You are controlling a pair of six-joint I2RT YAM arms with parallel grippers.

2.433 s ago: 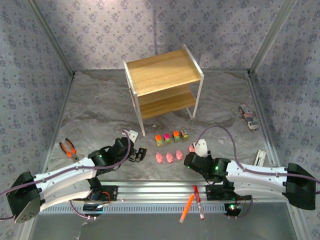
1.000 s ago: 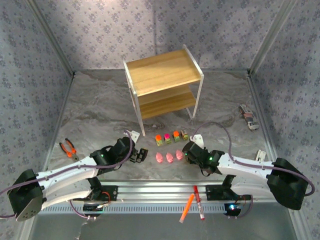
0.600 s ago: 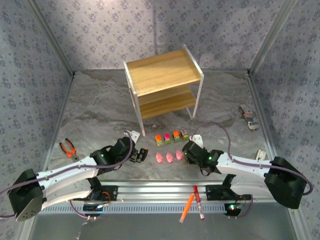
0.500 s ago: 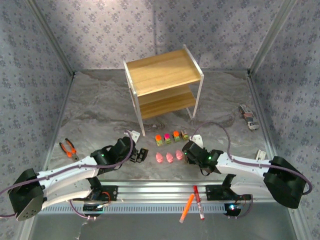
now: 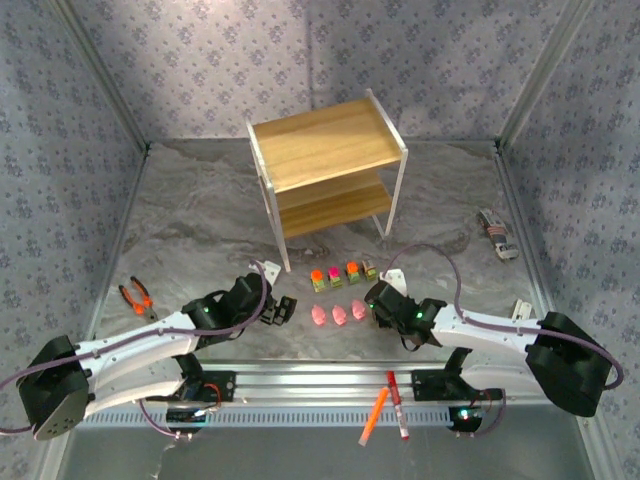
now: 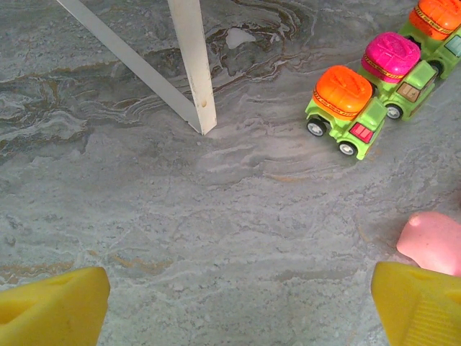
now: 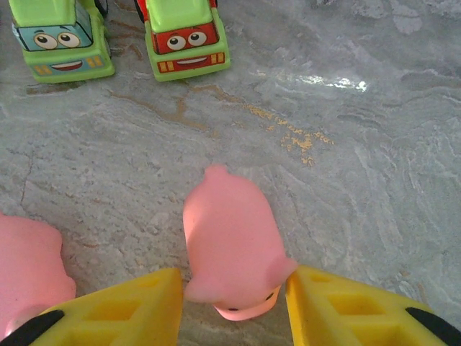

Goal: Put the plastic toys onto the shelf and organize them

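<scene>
Pig (image 7: pixel 227 231) in right hand (image 7: pixel 234 292), open tabletop (image 7: pixel 374 158) beside

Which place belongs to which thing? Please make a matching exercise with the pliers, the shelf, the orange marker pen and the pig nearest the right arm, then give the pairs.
Things:
1. orange-handled pliers
2. shelf
3. orange marker pen
4. pink pig

Places:
A. between the fingers of the right gripper
B. at the near edge, between the arm bases
C. on the left side of the table
D. behind the row of trucks

Pairs: 1-C, 2-D, 3-B, 4-A
</scene>
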